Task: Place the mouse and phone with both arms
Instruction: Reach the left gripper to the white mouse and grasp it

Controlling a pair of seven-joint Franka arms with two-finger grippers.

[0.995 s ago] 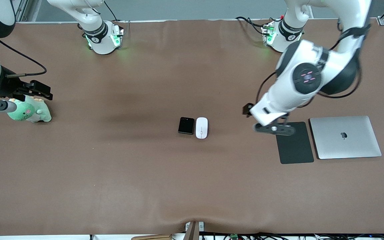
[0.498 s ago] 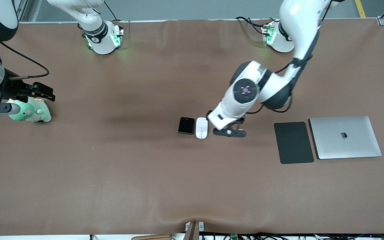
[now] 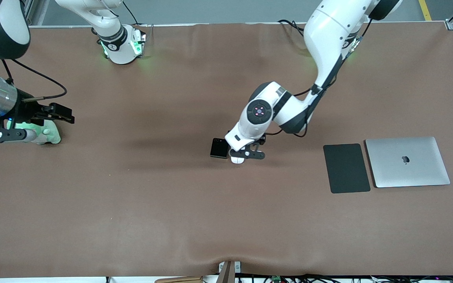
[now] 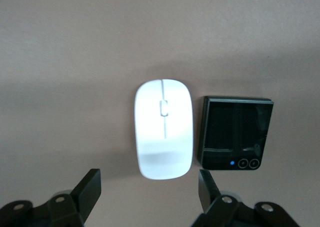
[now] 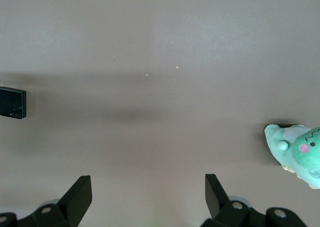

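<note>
The white mouse [image 4: 163,129] lies on the brown table beside the black phone [image 4: 235,132], the mouse toward the left arm's end. In the front view the phone [image 3: 219,148] shows whole, and only the mouse's end nearest that camera [image 3: 237,160] shows under the left hand. My left gripper [image 3: 247,155] hovers over the mouse, open and empty; in the left wrist view [image 4: 149,184] its fingers stand wider than the mouse. My right gripper [image 3: 2,135] is open and empty high over bare table between the phone and the green plush toy at the right arm's end; it also shows in its wrist view [image 5: 147,187].
A green plush toy [image 3: 43,134] lies well to the side of the right hand and shows in the right wrist view [image 5: 297,154]. A dark grey mat [image 3: 346,168] and a closed silver laptop [image 3: 407,162] lie side by side toward the left arm's end.
My left arm has swung from over the dark mat toward the table's middle and now hangs over the mouse. My right arm has shifted slightly toward the middle.
</note>
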